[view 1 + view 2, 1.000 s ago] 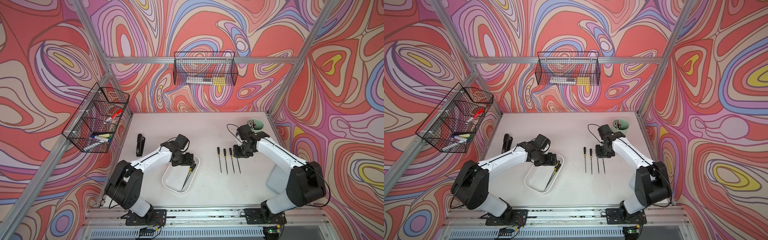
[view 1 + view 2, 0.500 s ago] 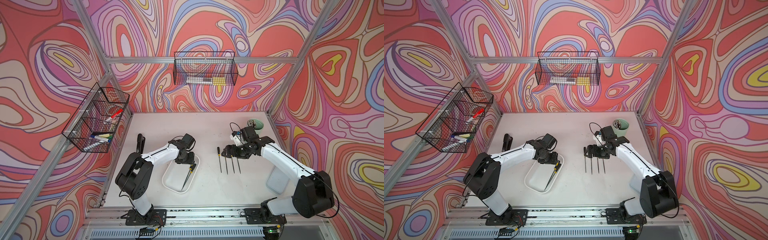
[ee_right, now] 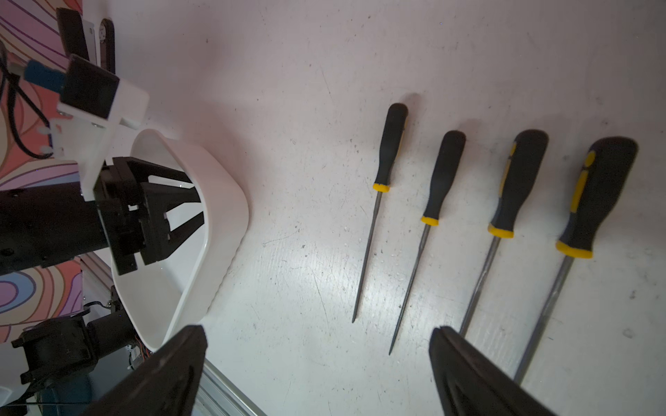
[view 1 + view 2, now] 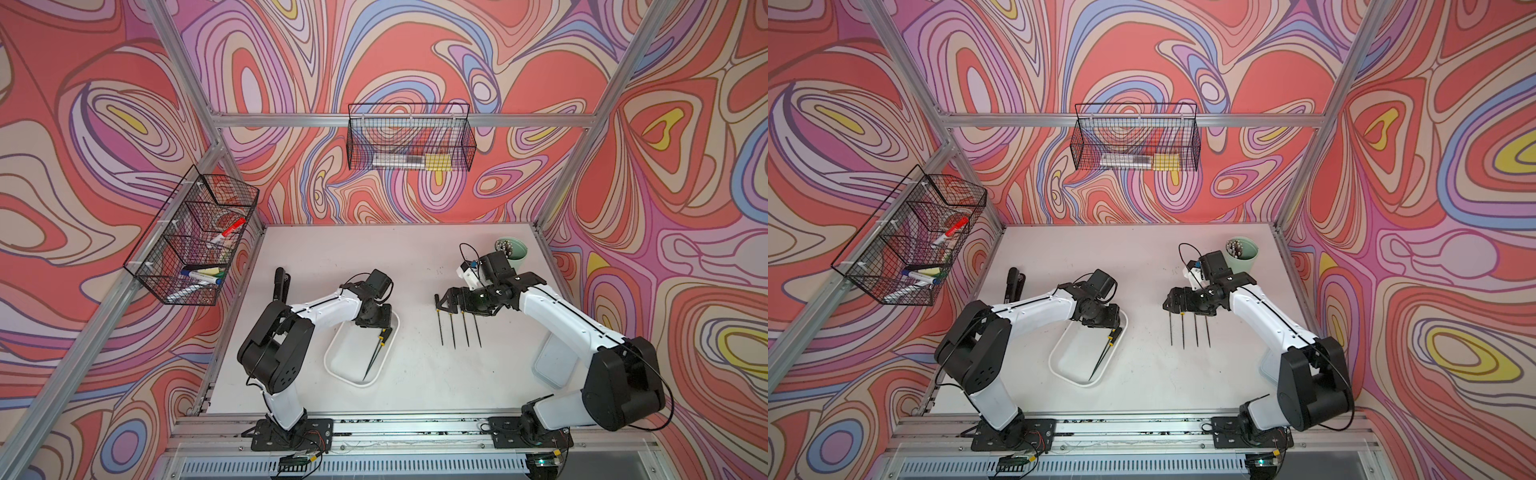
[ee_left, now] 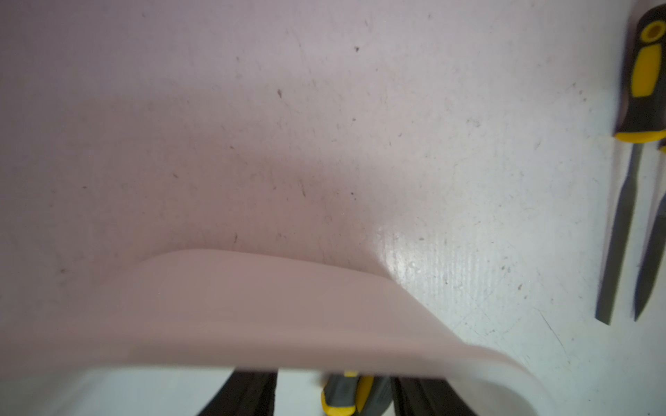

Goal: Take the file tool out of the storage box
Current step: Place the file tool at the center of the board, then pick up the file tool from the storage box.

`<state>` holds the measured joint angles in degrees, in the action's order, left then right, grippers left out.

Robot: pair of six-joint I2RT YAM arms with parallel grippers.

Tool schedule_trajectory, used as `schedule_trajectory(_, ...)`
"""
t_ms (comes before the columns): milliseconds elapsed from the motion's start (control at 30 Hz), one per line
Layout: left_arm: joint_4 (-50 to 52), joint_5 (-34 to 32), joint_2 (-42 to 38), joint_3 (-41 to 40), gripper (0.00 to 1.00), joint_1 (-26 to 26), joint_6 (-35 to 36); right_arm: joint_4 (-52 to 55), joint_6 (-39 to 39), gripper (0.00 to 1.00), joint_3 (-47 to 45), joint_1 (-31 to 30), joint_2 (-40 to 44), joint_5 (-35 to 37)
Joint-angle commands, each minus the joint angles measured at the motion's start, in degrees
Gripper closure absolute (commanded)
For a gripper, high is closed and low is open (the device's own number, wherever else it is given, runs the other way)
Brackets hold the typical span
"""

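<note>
Left wrist: left claw (image 5: 333,394) stood apart around file (image 5: 344,399) handles, unclamped.
Box (image 4: 349,357): held two files, lift-out pending; four files (image 4: 453,332) lay at 3 o'clock.
Right claw (image 3: 317,333): apart, empty.

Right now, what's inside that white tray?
Two file tools, black-and-yellow handles, lying along one long side. The left pincer reaches in over the handles, hiding that end of the white tray.

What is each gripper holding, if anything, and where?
Right gripper: open, empty. Left gripper: fingers flank the handles of the two file tools in the storage box; a firm grip cannot be told.
</note>
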<state>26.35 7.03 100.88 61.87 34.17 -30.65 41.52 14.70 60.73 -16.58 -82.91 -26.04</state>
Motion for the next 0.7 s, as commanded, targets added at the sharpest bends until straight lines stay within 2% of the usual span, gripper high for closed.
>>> schedule_trajectory(0,0.0,-0.4,1.8,0.2,0.50,0.5,-0.2,-0.7,0.4,0.02,0.4,0.2,-0.5,-0.4)
schedule_trajectory(200,1.5,-2.3,3.2,1.1,0.53,1.3,0.0,-0.9,0.2,0.02,0.1,0.2,-0.9,-0.4)
schedule_trajectory(433,4.6,-6.8,3.3,1.9,0.64,1.8,0.1,-1.9,0.3,0.02,-0.7,0.2,-0.9,-0.8)
schedule_trajectory(667,6.1,-9.3,3.3,2.0,0.69,1.8,-0.4,-2.6,0.2,0.03,-1.7,0.2,-0.8,-1.1)
